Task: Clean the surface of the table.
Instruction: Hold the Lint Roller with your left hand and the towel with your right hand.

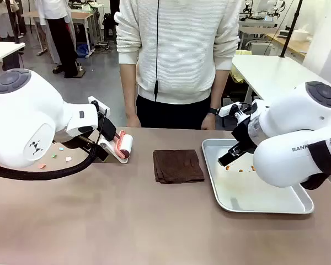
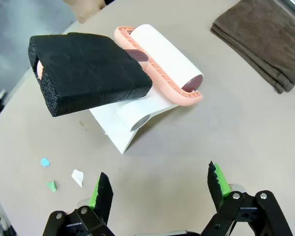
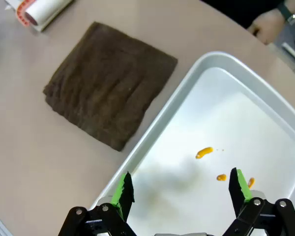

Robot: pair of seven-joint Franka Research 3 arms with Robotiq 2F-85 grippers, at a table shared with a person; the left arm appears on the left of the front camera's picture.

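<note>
Table: smooth, matte brownish-taupe table (image 1: 127,221), wide and flat, lying under both my grippers.
Left gripper (image 2: 158,176): fingers spread wide, nothing held, hanging over bare table near the roller.
Roller: white lint roller (image 2: 160,51) in a ribbed salmon-pink frame, with a black foam handle (image 2: 88,69).
Scraps: small paper scraps (image 2: 77,177) beside my left finger.
Right gripper (image 3: 181,176): gaping, empty, above the shiny silver rectangular tray (image 1: 265,205).
Cloth: folded dark-brown cloth (image 1: 177,165), flat between roller and tray.
</note>
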